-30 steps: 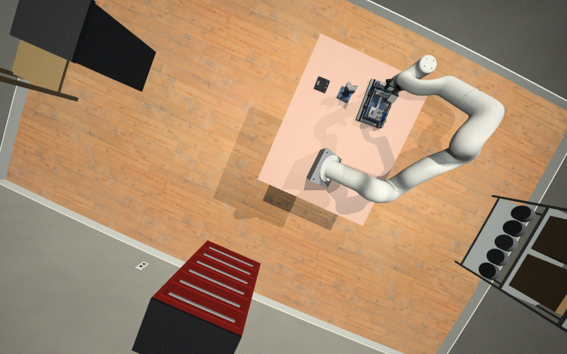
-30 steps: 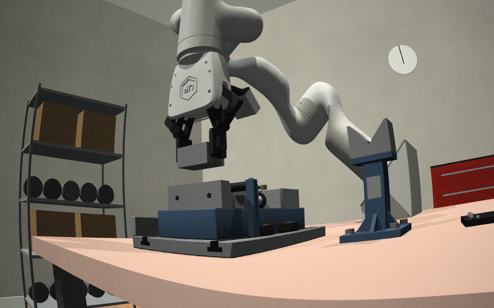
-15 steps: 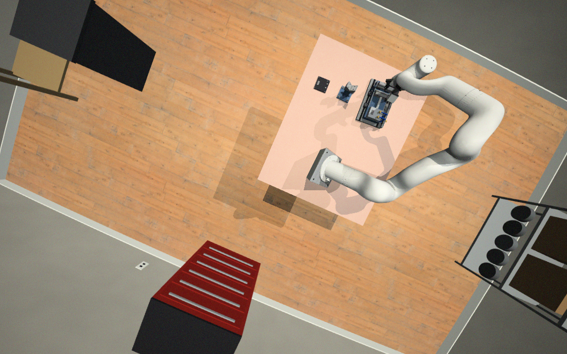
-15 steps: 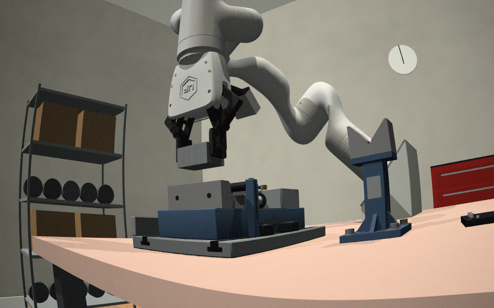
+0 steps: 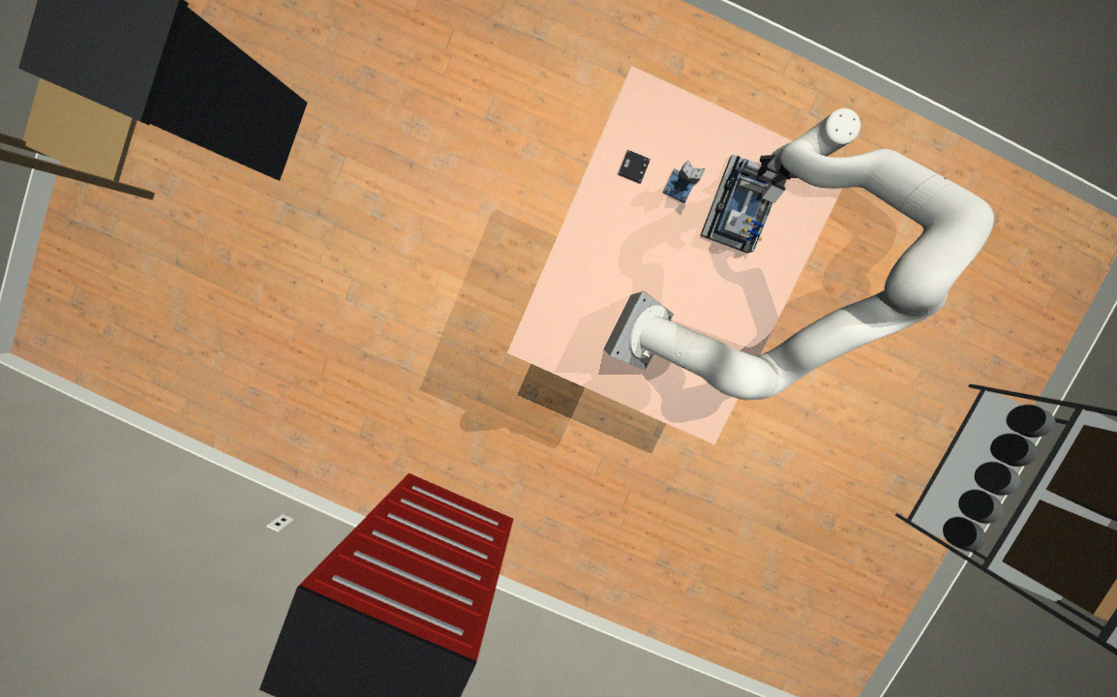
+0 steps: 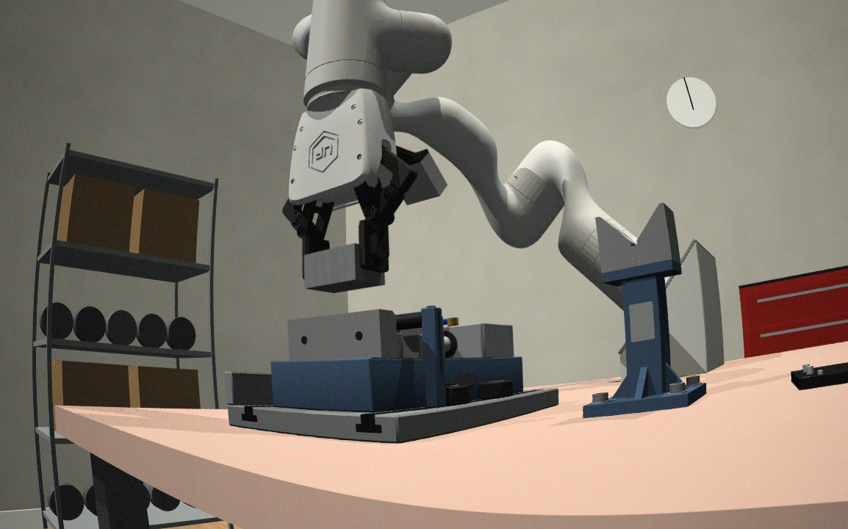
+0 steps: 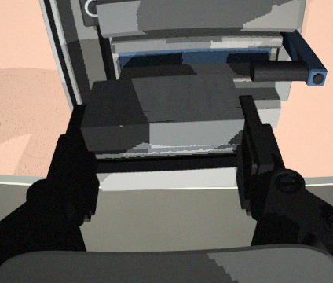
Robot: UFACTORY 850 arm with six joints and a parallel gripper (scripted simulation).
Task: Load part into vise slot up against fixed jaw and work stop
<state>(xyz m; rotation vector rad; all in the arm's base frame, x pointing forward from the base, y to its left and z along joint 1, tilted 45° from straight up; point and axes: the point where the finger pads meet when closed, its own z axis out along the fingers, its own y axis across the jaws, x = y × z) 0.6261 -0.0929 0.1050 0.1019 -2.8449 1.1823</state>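
A: What do we see in the vise [image 6: 348,384]?

B: We see a bare gap between its jaws; the work stop [image 7: 279,71] points into it from one end. The V-block [image 6: 637,246] carries nothing.

A: Where is the part [image 6: 342,267]?

B: We see it in the air above the vise, touching neither jaw. The gripper [image 6: 342,253] fingers pinch its two short ends, so its long axis runs from finger to finger, level. We cannot tell which face carries the slot.
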